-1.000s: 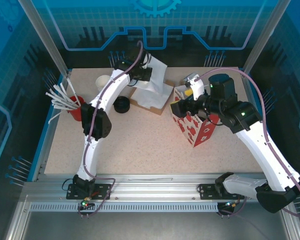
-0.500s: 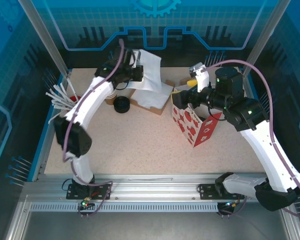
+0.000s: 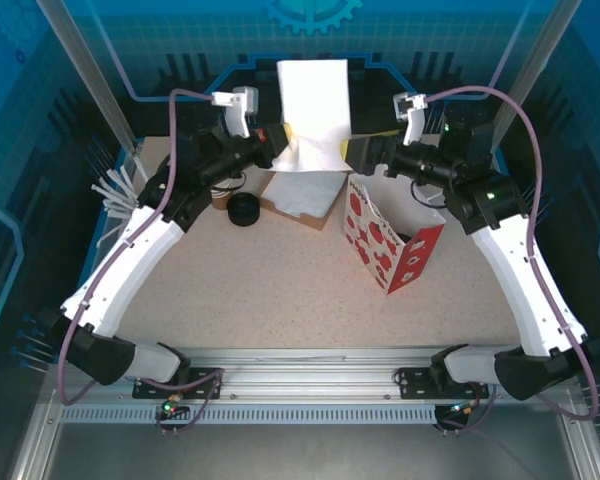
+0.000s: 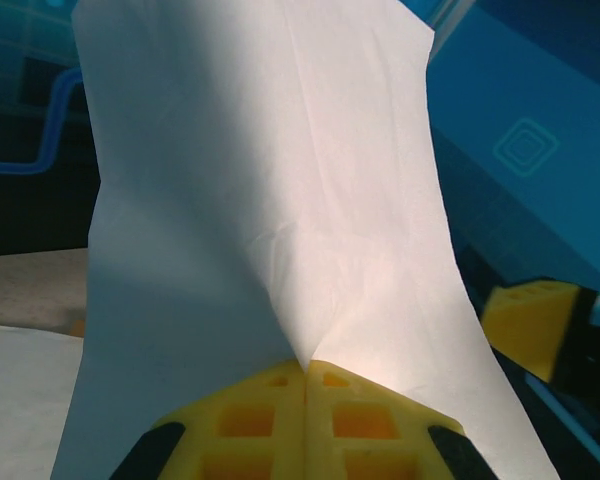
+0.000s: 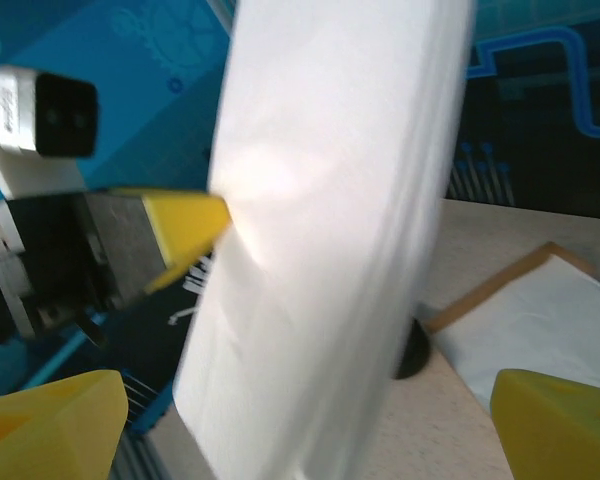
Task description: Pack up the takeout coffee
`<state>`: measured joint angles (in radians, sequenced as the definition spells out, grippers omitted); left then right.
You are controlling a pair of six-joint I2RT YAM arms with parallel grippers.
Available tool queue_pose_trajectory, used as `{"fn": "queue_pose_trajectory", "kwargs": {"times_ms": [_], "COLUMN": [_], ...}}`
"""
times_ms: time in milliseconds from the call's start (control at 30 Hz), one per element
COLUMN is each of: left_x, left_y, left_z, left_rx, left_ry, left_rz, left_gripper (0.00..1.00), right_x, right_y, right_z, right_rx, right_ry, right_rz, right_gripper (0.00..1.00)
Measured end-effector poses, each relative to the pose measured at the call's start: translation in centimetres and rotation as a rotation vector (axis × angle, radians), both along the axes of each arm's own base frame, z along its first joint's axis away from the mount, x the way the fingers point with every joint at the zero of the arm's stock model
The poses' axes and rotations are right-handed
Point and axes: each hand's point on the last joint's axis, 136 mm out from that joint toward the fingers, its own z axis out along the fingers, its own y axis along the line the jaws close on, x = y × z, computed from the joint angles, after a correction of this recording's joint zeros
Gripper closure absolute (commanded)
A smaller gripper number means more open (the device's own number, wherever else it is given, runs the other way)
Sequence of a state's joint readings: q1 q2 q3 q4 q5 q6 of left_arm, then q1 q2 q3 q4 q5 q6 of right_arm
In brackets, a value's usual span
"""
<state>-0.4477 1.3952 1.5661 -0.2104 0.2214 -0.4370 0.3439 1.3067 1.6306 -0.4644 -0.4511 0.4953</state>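
Pinching seemingly flat bag (image 3: 313,110), left hand (image 4: 307,368)

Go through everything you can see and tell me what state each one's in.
left end effector: shut on the white paper bag.
right end effector: open, near that bag.
white paper bag: held up off the table, flat.
red-and-white patterned bag: upright on the table, mouth open.
black lid: loose on the table, on no cup.
stack of paper bags: lying flat.

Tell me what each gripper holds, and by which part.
Left gripper pinches the white paper bag near its lower edge; right gripper is open, holding nothing.
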Motion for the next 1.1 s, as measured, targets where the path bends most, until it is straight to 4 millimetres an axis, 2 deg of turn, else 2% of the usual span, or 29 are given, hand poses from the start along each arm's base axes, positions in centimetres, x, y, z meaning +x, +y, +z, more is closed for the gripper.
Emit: {"fn": "queue_pose_trajectory", "kwargs": {"times_ms": [67, 167, 233, 433, 567, 667, 767, 800, 867, 900, 967, 1100], "left_x": [-0.5, -0.9, -1.1, -1.2, -1.2, -1.8, -2.8, -3.1, -3.5, -3.5, -3.4, -3.3], "left_y": [-0.9, -2.0, -2.4, -2.9, -3.3, -4.0, -5.0, -5.3, -5.8, -5.9, -6.3, -6.6], "left_z": [-0.4, -0.9, -1.1, -1.4, -2.1, -2.0, -1.3, -1.0, -0.9, -1.0, -1.4, -2.3], "left_rx": [-0.009, -0.028, -0.036, -0.055, -0.064, -0.078, -0.100, -0.109, -0.120, -0.120, -0.120, -0.103], "left_ry": [0.011, 0.025, 0.027, 0.030, 0.050, 0.046, 0.032, 0.028, 0.030, 0.030, 0.045, 0.067], "left_rz": [-0.028, -0.055, -0.065, -0.076, -0.086, -0.125, -0.185, -0.207, -0.237, -0.245, -0.261, -0.271], "left_gripper": [1.00, 1.00, 1.00, 1.00, 1.00, 1.00, 0.87, 0.80, 0.61, 0.56, 0.51, 0.48], "right_x": [0.6, 1.5, 1.9, 2.6, 1.8, 0.6, -0.4, -0.9, -1.6, -1.9, -2.6, -4.4], "right_y": [0.6, 1.0, 1.1, 0.8, -0.2, -1.0, -1.9, -2.2, -3.2, -3.9, -5.1, -6.9], "right_z": [0.0, -0.8, -1.5, -2.6, -1.5, -0.4, 0.6, 0.9, 1.8, 2.3, 3.8, 7.2], "right_rx": [0.048, 0.094, 0.120, 0.150, 0.136, 0.096, 0.032, 0.006, -0.039, -0.060, -0.105, -0.181], "right_ry": [0.019, 0.060, 0.086, 0.111, 0.057, 0.007, -0.045, -0.062, -0.101, -0.117, -0.161, -0.254], "right_rz": [0.015, 0.009, 0.000, -0.047, -0.082, -0.093, -0.105, -0.108, -0.128, -0.142, -0.168, -0.199], "right_gripper": [0.15, 0.41, 0.55, 0.84, 0.92, 0.96, 1.00, 1.00, 1.00, 1.00, 1.00, 1.00]}}
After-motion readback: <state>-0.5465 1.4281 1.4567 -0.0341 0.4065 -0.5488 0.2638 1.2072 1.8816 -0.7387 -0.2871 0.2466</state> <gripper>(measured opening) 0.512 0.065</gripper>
